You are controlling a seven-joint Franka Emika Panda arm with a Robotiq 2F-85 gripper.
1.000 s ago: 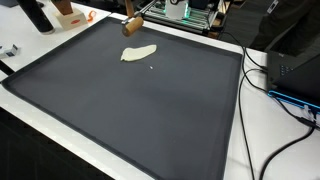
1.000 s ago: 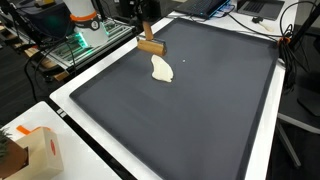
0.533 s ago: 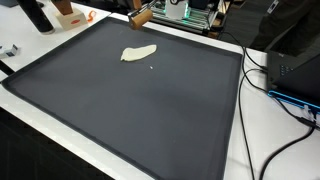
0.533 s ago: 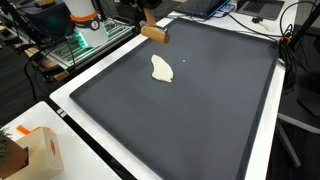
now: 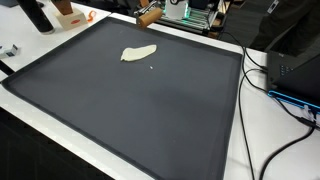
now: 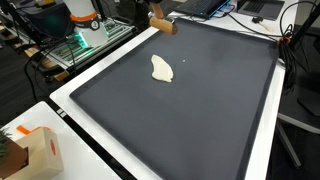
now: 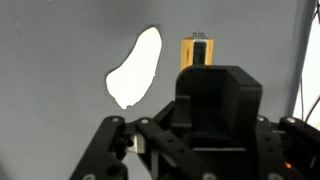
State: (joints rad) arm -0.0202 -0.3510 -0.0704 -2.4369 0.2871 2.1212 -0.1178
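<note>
Orange-brown wooden cylinder (image 5: 148, 14) hangs tilted in the air over the far edge of the dark grey rubber mat (image 5: 150, 110). It is pinched between the jaws, which are drawn in narrowly on its sides. A cream flat blob-shaped piece (image 6: 161, 68) lies on the mat nearby, apart from the cylinder. The white desk (image 6: 88, 138) carries the mat. Black cables (image 5: 262, 88) trail along one side, and a small cardboard box (image 6: 40, 150) stands off a corner.
</note>
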